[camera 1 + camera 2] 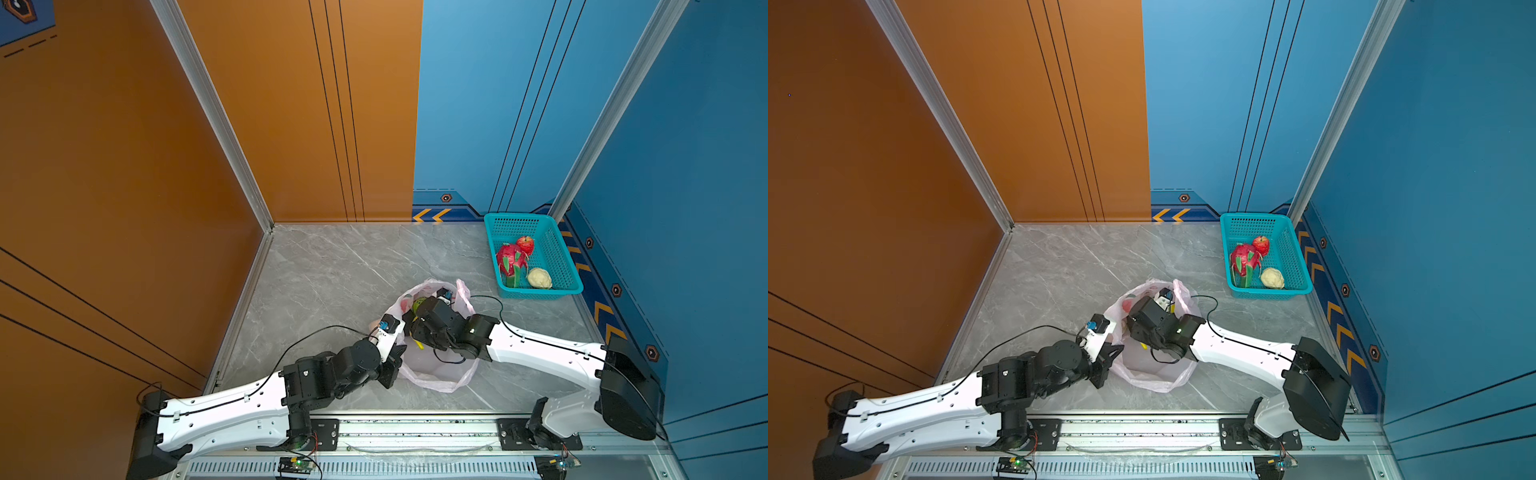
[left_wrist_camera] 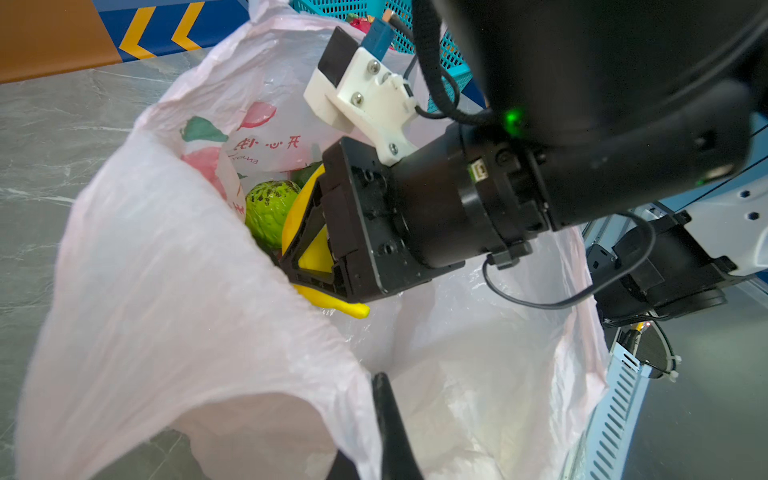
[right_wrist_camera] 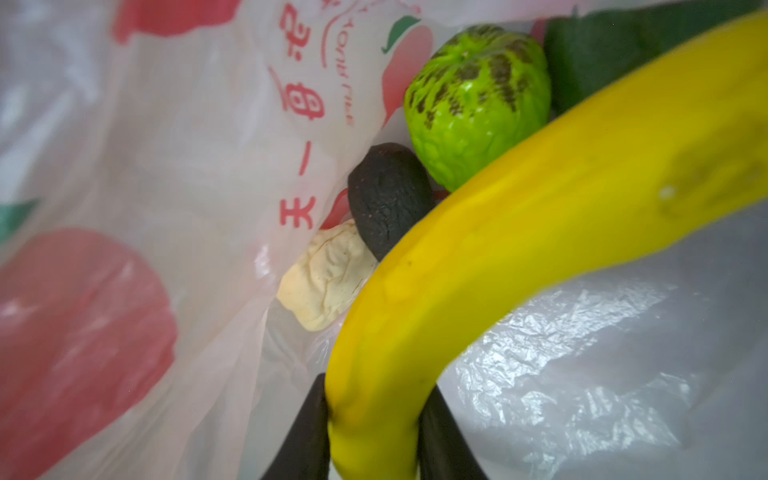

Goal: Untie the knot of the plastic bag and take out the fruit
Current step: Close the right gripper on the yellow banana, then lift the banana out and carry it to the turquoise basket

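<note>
Both top views hang high over the table's (image 1: 332, 270) near edge and face steeply down toward its far corners. Nearly identical, they share the whole table, both arms, the plastic bag (image 1: 436, 374) and the basket (image 1: 557, 257). The left wrist camera looks close-up into the bag's mouth at the right gripper (image 2: 299, 257). The right wrist camera sits inside the bag, very close to the banana (image 3: 540, 216). Both wrist views share the banana and the green fruit (image 3: 478, 104).

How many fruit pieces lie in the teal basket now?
3: dragon fruit along one long wall, red apple just beyond it, cream lumpy fruit near the front wall. Nothing seems hidden.
</note>
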Robot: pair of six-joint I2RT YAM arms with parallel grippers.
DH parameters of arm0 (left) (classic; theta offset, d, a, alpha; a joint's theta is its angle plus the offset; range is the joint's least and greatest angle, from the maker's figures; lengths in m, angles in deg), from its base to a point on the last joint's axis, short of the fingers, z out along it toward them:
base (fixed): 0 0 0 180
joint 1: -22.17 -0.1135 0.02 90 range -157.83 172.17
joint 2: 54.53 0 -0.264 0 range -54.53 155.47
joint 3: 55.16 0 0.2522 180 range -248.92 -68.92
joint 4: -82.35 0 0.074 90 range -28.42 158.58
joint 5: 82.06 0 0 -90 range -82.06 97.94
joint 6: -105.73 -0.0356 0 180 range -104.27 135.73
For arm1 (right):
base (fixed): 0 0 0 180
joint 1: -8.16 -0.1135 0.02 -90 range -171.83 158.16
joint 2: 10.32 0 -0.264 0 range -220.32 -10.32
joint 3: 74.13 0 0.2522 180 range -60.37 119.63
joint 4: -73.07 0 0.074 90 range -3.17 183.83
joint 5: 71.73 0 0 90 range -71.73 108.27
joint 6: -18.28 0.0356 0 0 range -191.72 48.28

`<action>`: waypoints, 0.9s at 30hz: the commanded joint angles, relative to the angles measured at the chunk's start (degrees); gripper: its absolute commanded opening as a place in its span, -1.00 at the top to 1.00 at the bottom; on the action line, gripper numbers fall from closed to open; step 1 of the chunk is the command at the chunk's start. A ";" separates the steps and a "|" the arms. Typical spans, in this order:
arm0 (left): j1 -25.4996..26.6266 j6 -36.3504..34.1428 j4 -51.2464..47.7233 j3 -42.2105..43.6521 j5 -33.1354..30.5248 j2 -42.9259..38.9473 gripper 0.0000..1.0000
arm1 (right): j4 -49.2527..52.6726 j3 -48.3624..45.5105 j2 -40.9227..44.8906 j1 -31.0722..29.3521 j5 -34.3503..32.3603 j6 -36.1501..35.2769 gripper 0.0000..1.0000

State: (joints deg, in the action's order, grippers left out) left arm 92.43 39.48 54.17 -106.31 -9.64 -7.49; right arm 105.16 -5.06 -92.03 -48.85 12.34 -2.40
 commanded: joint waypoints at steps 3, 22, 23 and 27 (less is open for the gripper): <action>0.76 -1.07 -1.48 0.65 -1.40 -1.66 1.00 | 0.87 -0.01 4.62 -1.83 2.35 -4.98 0.76; 0.60 -2.83 -3.78 0.12 -1.83 -3.94 1.00 | 16.92 20.75 9.57 -2.09 1.23 -16.08 0.77; 0.66 -2.92 -3.78 0.12 -1.81 -3.78 1.00 | 17.32 21.83 9.63 -1.43 1.36 -16.43 0.76; 0.59 -3.16 -3.62 -0.10 -1.67 -3.63 1.00 | 17.71 25.16 10.00 2.56 3.20 -18.06 0.76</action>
State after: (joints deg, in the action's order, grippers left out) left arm 92.48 37.55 51.37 -106.31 -10.12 -10.72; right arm 119.67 17.56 -83.26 -48.70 15.09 -17.59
